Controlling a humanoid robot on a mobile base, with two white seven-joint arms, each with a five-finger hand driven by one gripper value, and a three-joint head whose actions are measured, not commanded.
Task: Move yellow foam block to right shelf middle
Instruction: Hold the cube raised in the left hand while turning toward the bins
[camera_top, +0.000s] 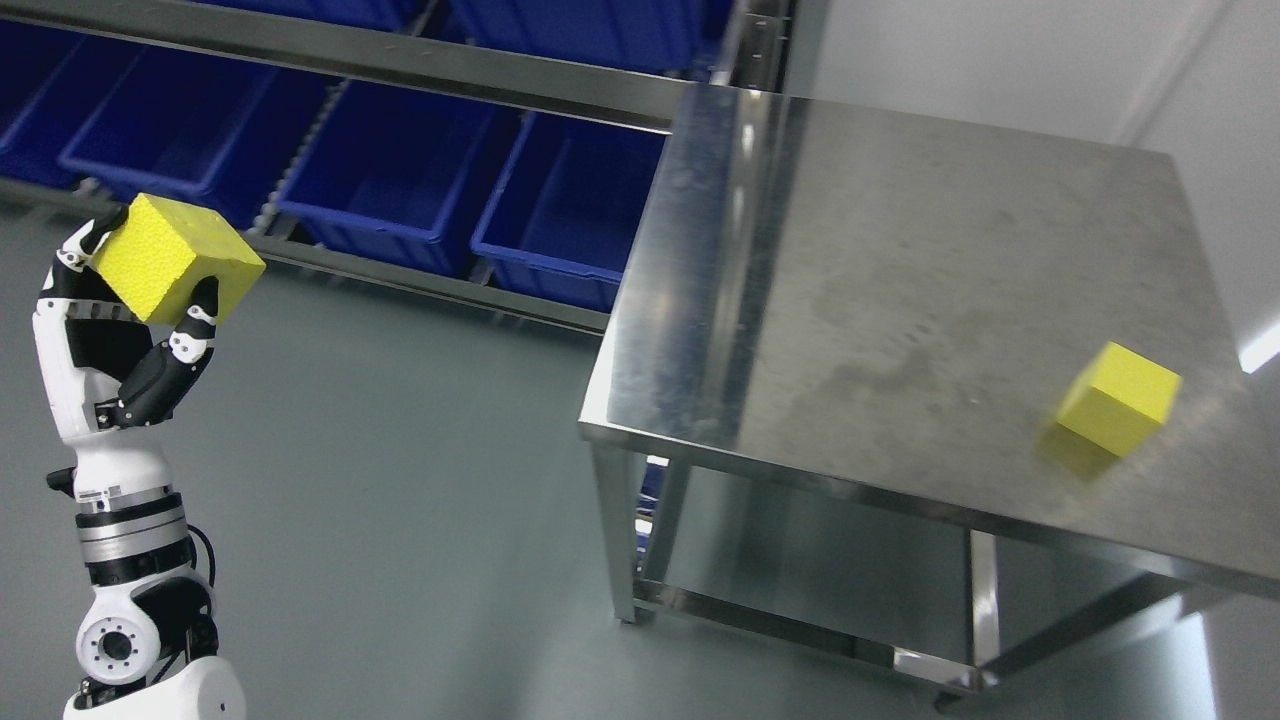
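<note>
A robot's left hand (125, 310), white with black finger joints, rises from the lower left of the head view on a jointed white and silver arm. Its fingers (200, 315) are clamped around a yellow foam block (175, 255), a cube with a finely pitted surface, held tilted in the air well above a grey floor (400, 450). One finger presses the block's right lower face and others wrap its left edge, so the grip spans opposite sides. The right hand is not visible.

Behind the hand, a metal rack (400, 60) holds a row of blue plastic bins (400, 180). To the right stands a stainless steel table (900, 280) with open lower crossbars (800, 580). On the tabletop, near its right front edge, sits a second yellow foam cube (1120, 398), well apart from the held one.

The block looks very light and soft enough to dent slightly under pressure. Its rough, pitted faces should resist slipping. It seems unlikely to break, though hard squeezing could crush its corners. Holding it across two flat opposite faces, as now, looks the steadiest grip; pinching at corners would probably let it twist.
</note>
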